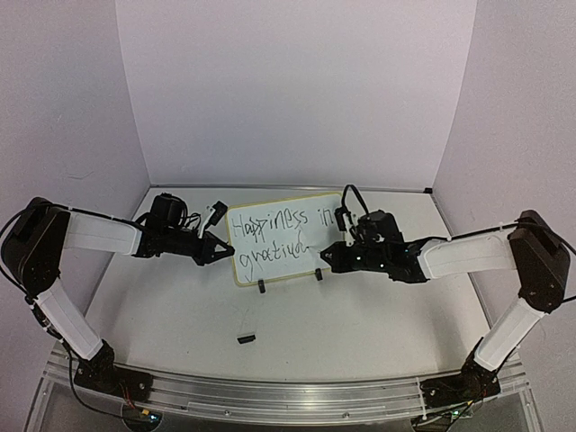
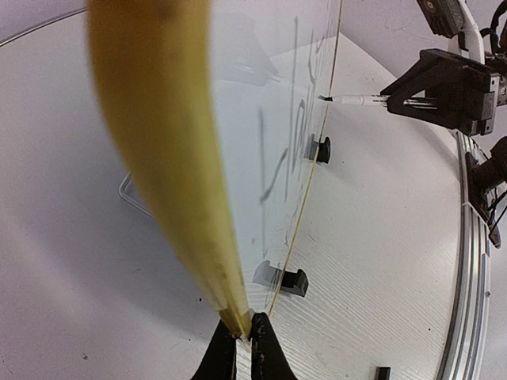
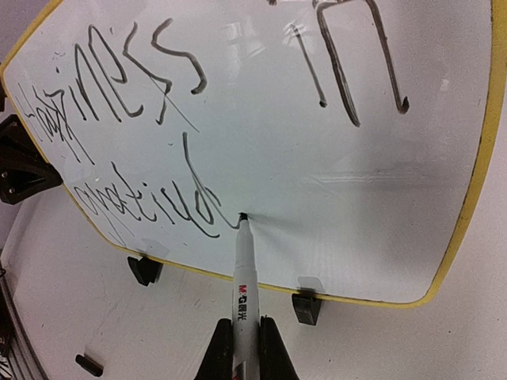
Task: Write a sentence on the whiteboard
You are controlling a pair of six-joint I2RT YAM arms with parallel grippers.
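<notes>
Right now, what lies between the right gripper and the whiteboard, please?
A white marker, tip on the whiteboard, gripped by the right gripper: right wrist view.

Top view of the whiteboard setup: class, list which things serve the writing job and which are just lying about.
Part of the job:
whiteboard
sentence
marker, tip on the board
right gripper, holding the marker
left gripper, clamping the board's edge

Lying about:
small black piece on the table in front of the board, possibly a cap

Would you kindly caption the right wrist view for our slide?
Right gripper holds marker, tip on whiteboard beside the sentence.
</notes>
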